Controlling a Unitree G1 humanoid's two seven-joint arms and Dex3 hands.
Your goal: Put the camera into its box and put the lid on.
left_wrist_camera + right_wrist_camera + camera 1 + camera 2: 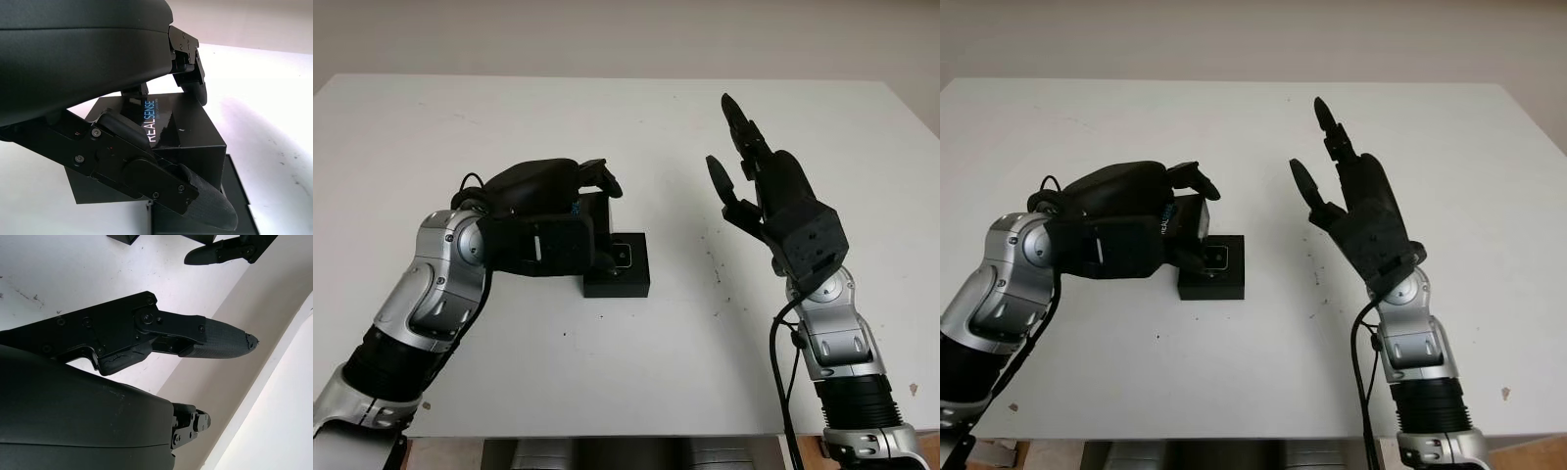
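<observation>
A black box base [628, 279] lies on the white table [607, 117] near its middle, with the small camera [623, 256] showing inside it. My left hand [599, 220] is shut on the black lid [188, 129], printed REALSENSE, with fingers [193, 85] on its far side and the thumb [195, 196] on its near side. The lid hangs tilted over the left part of the base, partly hiding it. To the right of the box, my right hand [736, 166] is raised above the table, open and holding nothing.
The table's front edge [607, 436] runs close to both arms. Bare white surface lies between the box and the right hand, with a few small dark specks [713, 257].
</observation>
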